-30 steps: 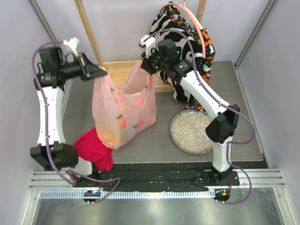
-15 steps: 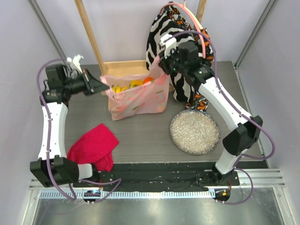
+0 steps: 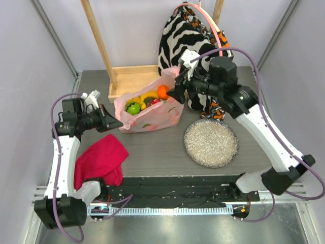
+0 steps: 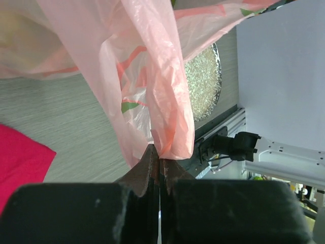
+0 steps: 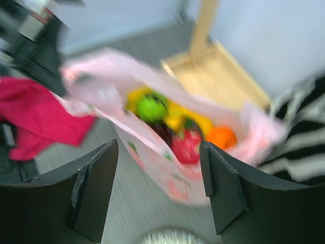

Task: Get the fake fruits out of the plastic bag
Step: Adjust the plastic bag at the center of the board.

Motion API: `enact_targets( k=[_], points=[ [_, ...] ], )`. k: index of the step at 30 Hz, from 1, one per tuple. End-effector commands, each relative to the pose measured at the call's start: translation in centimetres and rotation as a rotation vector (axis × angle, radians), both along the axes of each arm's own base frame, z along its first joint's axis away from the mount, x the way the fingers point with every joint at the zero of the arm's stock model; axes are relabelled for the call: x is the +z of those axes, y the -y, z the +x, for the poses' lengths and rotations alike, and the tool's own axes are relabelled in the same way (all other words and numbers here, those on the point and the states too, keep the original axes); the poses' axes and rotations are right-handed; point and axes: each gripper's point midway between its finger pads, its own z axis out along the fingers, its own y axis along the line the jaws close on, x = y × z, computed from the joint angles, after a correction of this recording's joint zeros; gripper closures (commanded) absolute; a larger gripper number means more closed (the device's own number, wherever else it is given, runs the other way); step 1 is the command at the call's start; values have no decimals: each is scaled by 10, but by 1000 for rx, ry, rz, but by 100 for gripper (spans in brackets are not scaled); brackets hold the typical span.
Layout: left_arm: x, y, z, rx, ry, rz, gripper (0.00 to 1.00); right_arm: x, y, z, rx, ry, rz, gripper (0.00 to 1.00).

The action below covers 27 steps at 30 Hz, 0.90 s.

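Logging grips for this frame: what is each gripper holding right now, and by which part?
The left gripper is shut on the plastic bag, pinching a bunched fold at its left edge. The right gripper is open, holding nothing.

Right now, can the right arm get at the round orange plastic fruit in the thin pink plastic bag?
Probably yes: the right gripper is open beside the pink bag, whose orange fruit lies uncovered on top; the left gripper pinches its edge.
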Motion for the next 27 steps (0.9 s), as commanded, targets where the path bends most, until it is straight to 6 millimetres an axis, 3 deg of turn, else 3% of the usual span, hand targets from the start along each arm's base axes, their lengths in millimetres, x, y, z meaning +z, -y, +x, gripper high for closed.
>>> enact_targets(
  k=[1,4,5,6,7,8,10,11,14,17,18,19,20,21,23,25,27],
  points=[
    [9,1,-11,4,63,10,100,55,-35,-32,155,104,135,28],
    [9,1,-15,-1,78,17,100,44,-53,-29,187,83,145,36],
    [7,2,-15,-3,76,13,100,27,-69,-26,212,61,121,41],
    [8,3,-15,0,77,3,100,16,-77,-23,223,50,101,53],
    [7,3,-14,1,83,-2,100,3,-83,-15,199,35,78,59],
    [5,3,-15,6,77,-7,100,-27,-96,0,183,-15,40,64],
    [4,4,-15,12,75,-16,100,-56,-104,18,137,-67,8,74],
    [2,4,-16,15,73,-17,100,-83,-106,34,80,-90,-28,75],
    [0,3,-17,23,74,-14,100,-126,-99,51,-25,-138,-92,75],
    [3,2,-14,40,85,-15,100,-174,-92,22,0,-251,-198,75],
    [4,1,-12,42,88,-15,100,-170,-88,7,22,-237,-206,75],
    [6,1,-10,47,94,-13,100,-181,-89,-19,77,-240,-259,75],
    [7,0,-9,52,92,-15,100,-207,-79,-41,107,-282,-319,75],
    [6,0,-7,55,89,-13,100,-204,-75,-63,155,-290,-319,75],
    [5,0,-6,57,85,-14,100,-231,-64,-99,197,-357,-374,75],
    [2,0,-8,60,73,-14,100,-226,-61,-96,160,-339,-358,74],
    [-2,-2,-13,76,51,-2,100,-209,-68,-82,128,-284,-326,72]
  ],
)
